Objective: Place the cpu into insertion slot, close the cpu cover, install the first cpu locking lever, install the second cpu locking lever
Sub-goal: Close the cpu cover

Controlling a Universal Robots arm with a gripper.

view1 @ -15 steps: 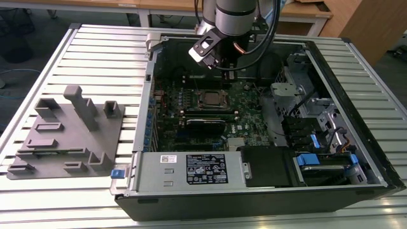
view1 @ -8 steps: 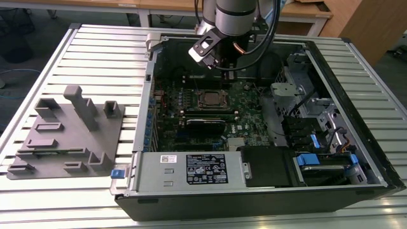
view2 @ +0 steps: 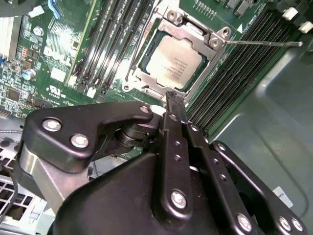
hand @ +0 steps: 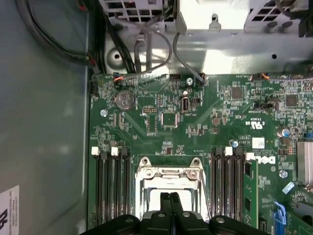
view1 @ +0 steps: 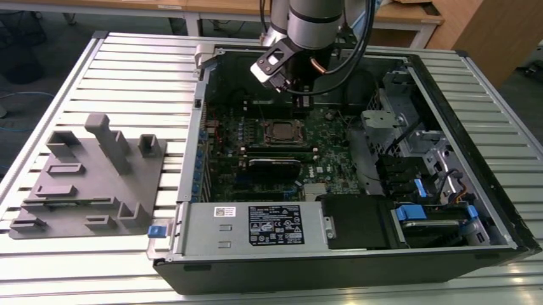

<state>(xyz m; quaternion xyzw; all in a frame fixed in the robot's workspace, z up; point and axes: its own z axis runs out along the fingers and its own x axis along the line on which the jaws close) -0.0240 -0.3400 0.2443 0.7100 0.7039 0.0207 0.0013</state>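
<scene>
I have the arm (view1: 314,22) reaching down into the open computer case (view1: 339,270), which lies on its side on the slatted table (view1: 136,76). In the exterior view the insertion slot (view1: 280,131) sits on the green board near the middle of the case, and the arm's end hangs just beyond it, toward the far wall.

In both wrist views the gripper (hand: 170,197) is over the edge of the slot with its 2 fingers (view2: 168,127) pressed together and nothing between them.

The cpu (view2: 175,61) is already in the slot, lying flat with its dull silver top showing. The cpu cover (view2: 190,30) is down over it, its frame lying around the chip's edges.

1 thin metal lever (view2: 261,43) sticks out sideways from a corner of the cover, passing over the memory slots (view2: 234,68) beside it. From here I think it is unlatched, but I cannot be sure. I cannot tell how the other lever stands.

More long black memory slots (hand: 110,181) flank the socket on its other side.

A grey plastic parts holder (view1: 85,184) stands on the table at the exterior view's left, close beside the case.
</scene>
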